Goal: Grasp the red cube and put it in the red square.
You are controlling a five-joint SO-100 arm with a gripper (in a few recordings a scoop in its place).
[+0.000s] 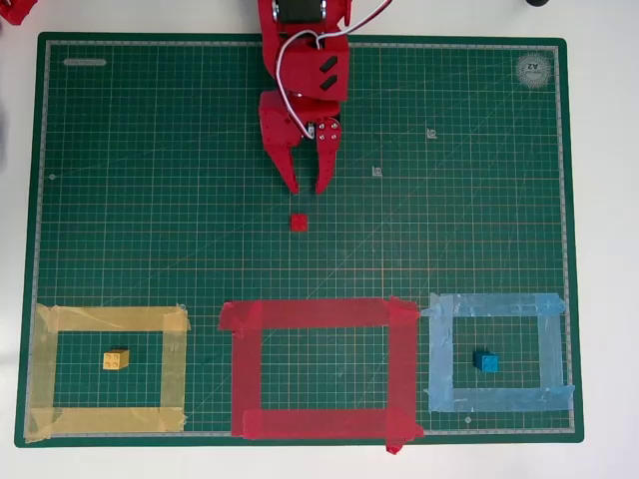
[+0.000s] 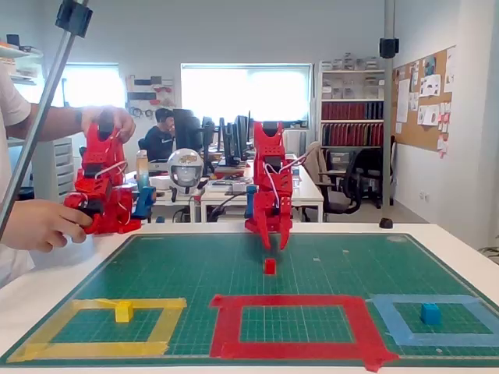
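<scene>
The red cube (image 1: 299, 223) (image 2: 270, 266) sits on the green cutting mat, between the arm and the red square. The red square (image 1: 319, 369) (image 2: 292, 326), a large outline of wide red tape, lies at the middle of the mat's near edge with nothing inside it. My red gripper (image 1: 308, 188) (image 2: 273, 245) hangs just behind the cube, fingers pointing down toward it and slightly apart, open, holding nothing. A small gap separates its tips from the cube.
A yellow tape outline (image 1: 108, 371) (image 2: 109, 327) holds a yellow cube (image 1: 116, 359) (image 2: 123, 312) on the left. A light blue outline (image 1: 497, 352) (image 2: 437, 319) holds a blue cube (image 1: 486, 362) (image 2: 430, 313) on the right. The green mat (image 1: 150, 200) lies on a white table.
</scene>
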